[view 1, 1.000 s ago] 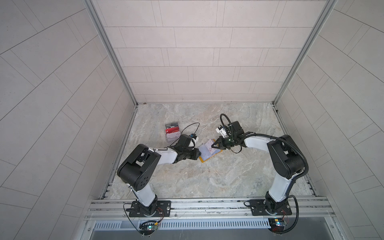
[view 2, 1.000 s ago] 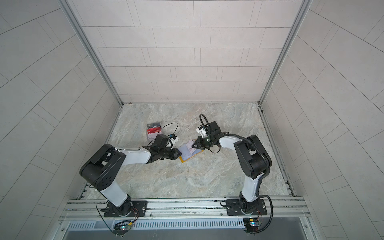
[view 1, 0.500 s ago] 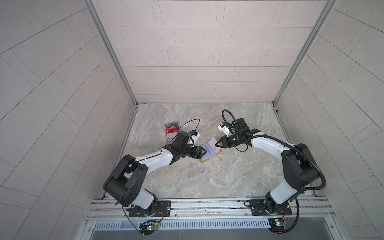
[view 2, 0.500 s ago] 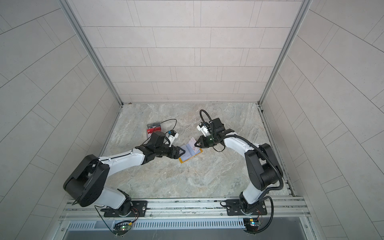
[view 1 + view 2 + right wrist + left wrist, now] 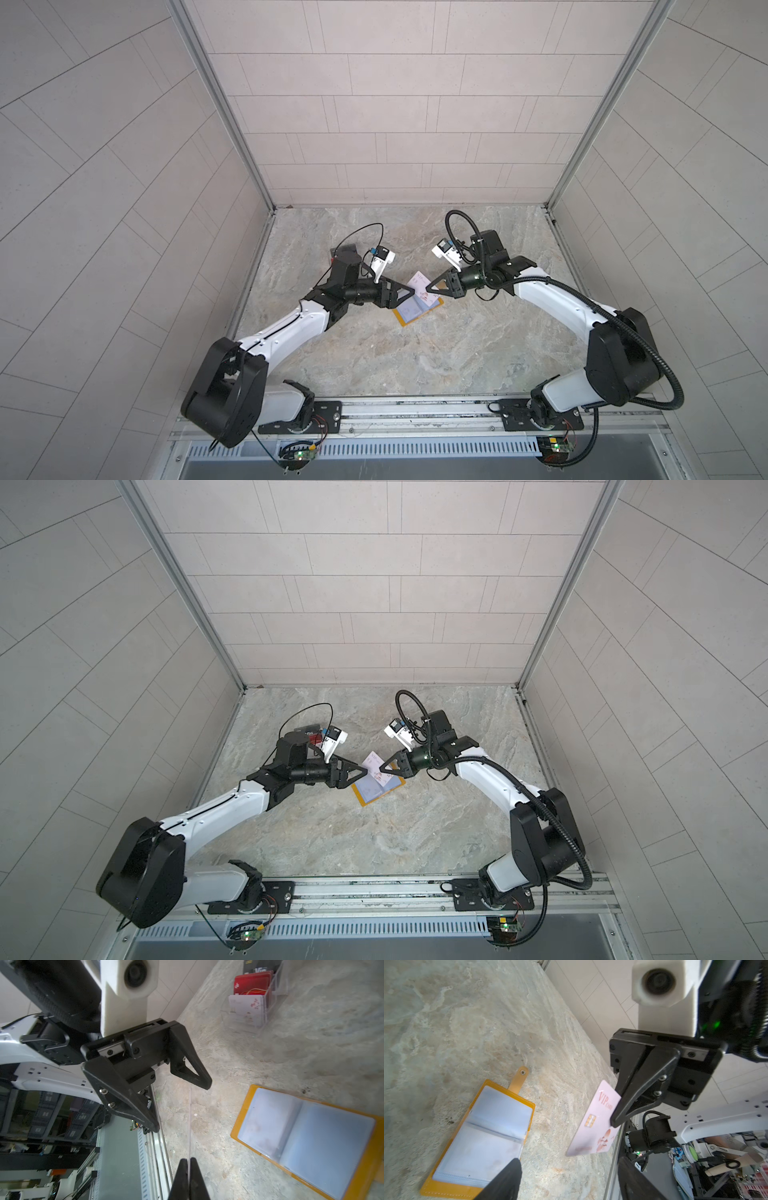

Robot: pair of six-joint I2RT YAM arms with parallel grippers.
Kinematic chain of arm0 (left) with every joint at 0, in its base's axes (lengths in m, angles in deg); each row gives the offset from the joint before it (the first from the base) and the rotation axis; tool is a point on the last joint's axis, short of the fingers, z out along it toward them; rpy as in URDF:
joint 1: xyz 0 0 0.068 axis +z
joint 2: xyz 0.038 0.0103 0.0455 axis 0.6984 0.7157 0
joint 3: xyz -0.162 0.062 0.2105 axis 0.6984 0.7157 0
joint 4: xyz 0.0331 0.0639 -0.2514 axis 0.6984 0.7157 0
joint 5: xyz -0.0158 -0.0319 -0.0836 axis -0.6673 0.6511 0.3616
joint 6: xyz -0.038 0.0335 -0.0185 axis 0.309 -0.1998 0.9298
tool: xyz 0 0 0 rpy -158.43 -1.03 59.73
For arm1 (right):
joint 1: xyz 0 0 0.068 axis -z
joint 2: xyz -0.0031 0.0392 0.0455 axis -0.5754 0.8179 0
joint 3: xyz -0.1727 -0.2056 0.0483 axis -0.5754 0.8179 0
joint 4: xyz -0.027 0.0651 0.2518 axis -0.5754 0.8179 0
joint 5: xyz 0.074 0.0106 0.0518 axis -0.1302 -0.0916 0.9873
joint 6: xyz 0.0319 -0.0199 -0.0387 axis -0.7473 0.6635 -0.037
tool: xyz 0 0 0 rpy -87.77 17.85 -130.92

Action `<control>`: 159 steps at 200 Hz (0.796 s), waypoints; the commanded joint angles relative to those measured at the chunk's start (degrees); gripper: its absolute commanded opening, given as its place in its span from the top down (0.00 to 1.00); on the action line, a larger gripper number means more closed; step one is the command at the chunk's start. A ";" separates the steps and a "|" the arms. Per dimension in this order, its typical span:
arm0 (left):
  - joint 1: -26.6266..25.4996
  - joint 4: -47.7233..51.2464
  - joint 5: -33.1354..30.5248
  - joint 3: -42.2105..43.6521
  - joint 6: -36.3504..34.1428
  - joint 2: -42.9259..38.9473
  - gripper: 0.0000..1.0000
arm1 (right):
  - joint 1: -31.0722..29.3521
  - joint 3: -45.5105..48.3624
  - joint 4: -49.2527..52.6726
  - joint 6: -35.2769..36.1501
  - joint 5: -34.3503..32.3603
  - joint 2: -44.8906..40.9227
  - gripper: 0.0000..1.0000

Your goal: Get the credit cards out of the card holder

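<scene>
Looks steeply down from high overhead in both top views, taking in the whole table (image 5: 415,357). Peers close and low from each wrist, facing one another, sharing the card holder (image 5: 481,1132).

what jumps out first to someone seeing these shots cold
The pale VIP card hanging in mid-air, pinched by the right hand above the marble table, with the left hand open just beside it. Next, the mustard-yellow card holder lying open flat on the table below, its visible clear sleeves looking empty.
</scene>
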 commanded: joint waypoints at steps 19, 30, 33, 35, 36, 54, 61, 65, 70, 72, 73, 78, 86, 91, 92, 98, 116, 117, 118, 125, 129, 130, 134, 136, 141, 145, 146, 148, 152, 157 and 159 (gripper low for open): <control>-0.08 -3.85 6.76 0.14 2.58 -1.93 0.30 | -2.33 0.14 -1.12 3.74 5.55 -2.66 1.00; -0.03 -5.17 8.29 0.28 3.75 -2.23 0.32 | -2.90 -0.06 -1.12 3.86 5.77 -2.52 1.00; -0.07 -5.28 8.58 0.29 3.90 -2.40 0.32 | -2.98 -0.15 -1.06 3.86 5.87 -2.49 1.00; -0.06 -5.34 8.73 0.27 3.92 -2.47 0.33 | -3.02 -0.18 -1.04 3.86 5.80 -2.49 1.00; -0.07 -5.36 8.80 0.30 3.92 -2.49 0.33 | -3.06 -0.19 -0.99 3.86 5.79 -2.44 1.00; -0.15 -3.48 9.60 -0.06 2.66 -4.08 0.39 | -3.44 -0.71 -0.21 4.44 5.78 -2.07 1.00; -0.34 -1.98 9.88 -0.43 1.54 -4.63 0.41 | -3.53 -0.94 0.24 4.85 5.78 -1.90 1.00; -0.44 -0.84 9.94 -0.66 0.85 -5.04 0.42 | -3.62 -1.01 0.44 5.00 5.70 -1.85 1.00; -0.61 0.49 10.08 -1.01 0.05 -5.40 0.43 | -3.62 -1.04 0.54 5.13 5.68 -1.72 1.00; -0.72 0.83 10.16 -1.17 -0.25 -5.53 0.43 | -3.60 -1.11 0.64 5.17 5.73 -1.64 1.00; -0.76 1.10 10.17 -1.21 -0.36 -5.60 0.43 | -3.66 -1.14 0.64 5.22 5.76 -1.62 1.00; -0.84 2.04 10.46 -1.46 -0.88 -5.81 0.45 | -3.70 -1.23 0.83 5.34 5.82 -1.45 1.00; -1.18 2.92 11.06 -1.84 -1.33 -6.01 0.47 | -3.70 -1.38 1.14 5.46 5.93 -1.16 1.00; -1.25 3.35 11.37 -2.02 -1.51 -6.10 0.49 | -3.79 -1.46 1.29 5.56 5.96 -1.09 1.00; -1.28 3.42 11.44 -2.03 -1.51 -6.10 0.50 | -3.79 -1.44 1.32 5.59 6.00 -1.08 1.00; -1.55 3.93 11.86 -2.24 -1.74 -6.02 0.52 | -3.86 -1.57 1.56 5.76 5.98 -0.99 1.00; -1.93 5.33 12.44 -2.73 -2.37 -5.71 0.60 | -4.15 -2.00 2.81 6.92 6.04 -0.99 1.00; -1.84 5.42 12.46 -2.74 -2.43 -5.69 0.60 | -4.15 -1.98 2.87 7.02 6.04 -0.99 1.00; -1.80 5.47 12.46 -2.75 -2.46 -5.67 0.60 | -4.15 -2.01 2.94 7.06 6.04 -0.99 1.00; -1.77 6.15 12.55 -2.91 -3.07 -5.50 0.63 | -4.24 -2.06 3.34 7.35 6.04 -1.08 1.00; -1.83 6.68 12.42 -3.15 -3.47 -5.36 0.64 | -4.19 -2.17 3.51 7.53 6.04 -1.08 1.00; -1.79 6.80 12.44 -3.21 -3.64 -5.34 0.65 | -4.22 -2.19 3.57 7.58 6.04 -1.12 1.00; -1.79 7.38 12.44 -3.39 -3.94 -5.23 0.66 | -4.21 -2.16 3.70 7.70 6.02 -1.12 1.00; -1.81 7.67 12.40 -3.48 -4.15 -5.14 0.66 | -4.19 -2.07 3.76 7.74 5.97 -1.16 1.00; -1.83 7.96 12.43 -3.62 -4.26 -4.99 0.67 | -4.24 -2.04 3.93 7.89 5.96 -1.17 1.00; -1.78 7.95 12.44 -3.76 -4.20 -4.93 0.68 | -4.24 -1.98 4.09 8.05 5.96 -1.16 1.00; -1.77 7.96 12.41 -3.78 -4.22 -4.90 0.68 | -4.24 -1.97 4.12 8.06 5.96 -1.17 1.00; -1.78 7.97 12.43 -3.82 -4.24 -4.83 0.69 | -4.22 -1.96 4.26 8.18 5.85 -1.17 1.00; -3.33 7.97 12.33 -3.95 -4.22 -4.79 0.69 | -4.24 -1.96 4.45 8.32 5.75 -1.09 1.00; -3.67 7.97 12.29 -4.12 -4.16 -4.70 0.70 | -4.24 -1.98 4.76 8.55 5.69 -0.95 1.00; -3.68 7.93 12.23 -4.19 -4.16 -4.65 0.70 | -4.24 -2.00 4.90 8.70 5.69 -0.87 1.00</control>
